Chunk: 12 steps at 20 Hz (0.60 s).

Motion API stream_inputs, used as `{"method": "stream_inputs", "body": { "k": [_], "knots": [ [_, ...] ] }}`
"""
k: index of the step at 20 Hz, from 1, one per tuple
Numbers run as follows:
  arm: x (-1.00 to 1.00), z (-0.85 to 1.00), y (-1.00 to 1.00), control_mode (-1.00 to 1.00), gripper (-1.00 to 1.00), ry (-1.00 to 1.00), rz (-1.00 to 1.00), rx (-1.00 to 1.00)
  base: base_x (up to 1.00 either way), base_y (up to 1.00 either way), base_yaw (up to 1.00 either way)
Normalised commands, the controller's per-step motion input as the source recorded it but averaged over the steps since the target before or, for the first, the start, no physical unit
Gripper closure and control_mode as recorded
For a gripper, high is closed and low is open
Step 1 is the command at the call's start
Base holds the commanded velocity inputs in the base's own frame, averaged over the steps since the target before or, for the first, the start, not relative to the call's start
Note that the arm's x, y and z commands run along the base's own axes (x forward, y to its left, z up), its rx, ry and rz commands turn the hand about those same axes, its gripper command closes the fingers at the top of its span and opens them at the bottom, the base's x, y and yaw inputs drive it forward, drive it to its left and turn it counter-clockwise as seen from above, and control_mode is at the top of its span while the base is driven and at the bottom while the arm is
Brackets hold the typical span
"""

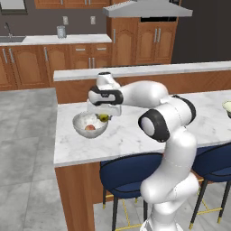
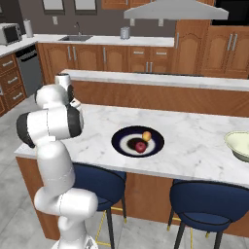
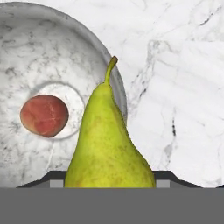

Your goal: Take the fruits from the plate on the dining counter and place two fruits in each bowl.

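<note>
My gripper (image 1: 103,116) is shut on the yellow-green fruit (image 1: 104,118), a pear (image 3: 109,144) held stem away from the hand. It hangs just above the right rim of the deep silvery-grey bowl (image 1: 80,128) near the left end of the dining counter (image 1: 135,135). The peach-coloured fruit (image 1: 90,127) lies at the bottom of that bowl (image 3: 26,52), left of the pear (image 3: 43,115). The navy plate (image 2: 119,141) holds the red fruit (image 2: 140,146) and the orange fruit (image 2: 146,135). The pale cream-green bowl (image 2: 240,146) sits at the counter's right end.
Blue stools (image 1: 126,173) (image 2: 209,204) stand under the counter's front edge. A second, higher counter (image 1: 135,71) runs behind it. Wooden cabinets and a range hood line the back wall. Grey floor lies to the left of the counter.
</note>
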Motion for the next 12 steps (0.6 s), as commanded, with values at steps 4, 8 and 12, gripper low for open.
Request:
{"method": "stream_inputs", "body": {
  "k": [4, 8, 12],
  "knots": [
    [0.29, 0.0, 0.16, -1.0, 1.0, 0.12, -0.1, -0.06, 0.0, 0.0, 0.0],
    [0.11, 0.0, 0.29, -1.0, 1.0, 0.12, -0.1, -0.11, 0.0, 0.0, 0.0],
    [0.0, -0.12, 0.16, -1.0, 1.0, 0.04, -0.06, -0.15, 0.0, 0.0, 0.0]
  ]
}}
